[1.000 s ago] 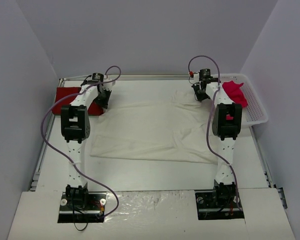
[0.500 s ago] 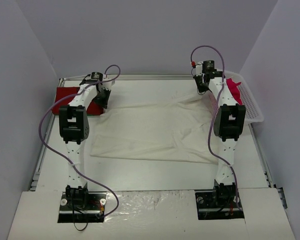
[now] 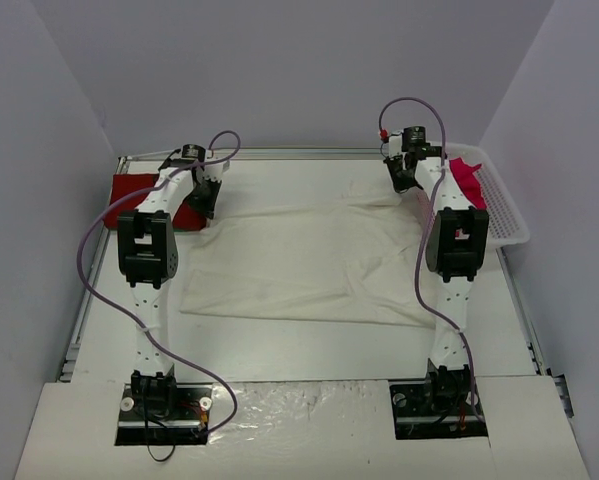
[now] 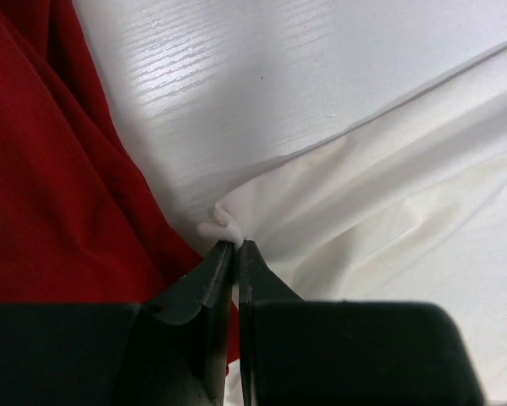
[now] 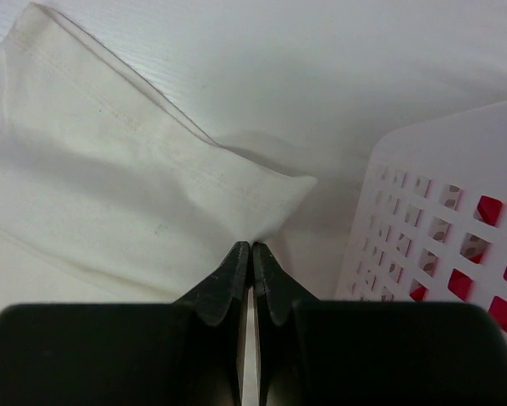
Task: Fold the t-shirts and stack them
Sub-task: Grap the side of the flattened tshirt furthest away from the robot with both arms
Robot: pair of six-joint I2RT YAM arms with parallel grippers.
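Note:
A large cream-white t-shirt lies spread on the table's middle. My left gripper is shut on its far left corner; in the left wrist view a small tuft of cream cloth pokes out past the left gripper. My right gripper is shut on the far right corner, and the right gripper pinches the cloth just under a hemmed sleeve. A red t-shirt lies folded at the back left, close beside the left jaws. A pinkish-red t-shirt sits in the basket.
A white plastic lattice basket stands at the back right, just right of the right gripper; its wall shows red through the holes. Grey walls enclose the table on three sides. Purple cables loop over both arms.
The right gripper has moved up a little, lifting the cream shirt's far right corner with it. The left arm has not moved.

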